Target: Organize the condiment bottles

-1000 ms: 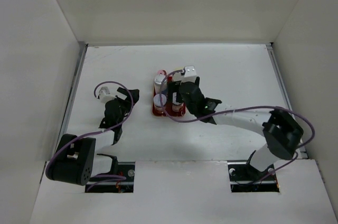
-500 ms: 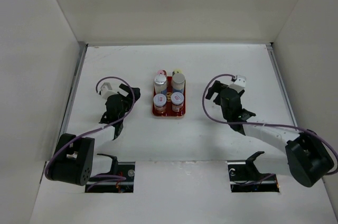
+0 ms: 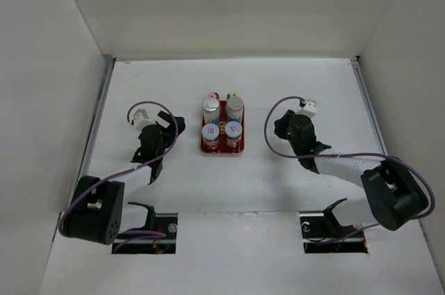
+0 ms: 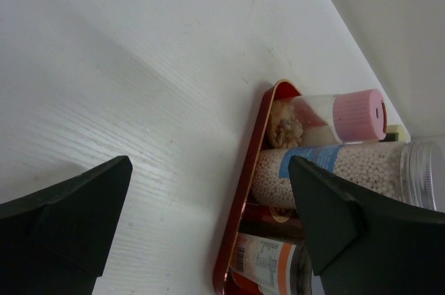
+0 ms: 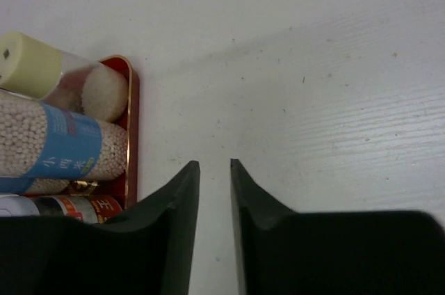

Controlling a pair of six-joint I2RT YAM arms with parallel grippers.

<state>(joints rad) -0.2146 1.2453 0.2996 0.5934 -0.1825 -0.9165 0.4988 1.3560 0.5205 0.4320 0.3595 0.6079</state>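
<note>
Several condiment bottles (image 3: 211, 109) stand packed in a flat red tray (image 3: 222, 149) at mid-table, lids silver, pink and pale yellow. My left gripper (image 3: 174, 128) hovers just left of the tray, open and empty. Its wrist view (image 4: 208, 170) shows the tray rim (image 4: 247, 190), a pink-lidded bottle (image 4: 327, 117) and a blue-labelled bottle of white beads (image 4: 334, 173). My right gripper (image 3: 280, 128) sits right of the tray, apart from it. In its wrist view (image 5: 215, 164) the jaws are almost together, holding nothing. A yellow-lidded bottle (image 5: 42, 69) and the tray edge (image 5: 132, 135) lie to its left.
White walls enclose the table on three sides. Purple cables loop over both arms (image 3: 334, 166). The arm bases stand at the near edge.
My right arm has drawn back from over the tray to its right side, and its jaws have closed from wide open. The left arm has barely moved.
</note>
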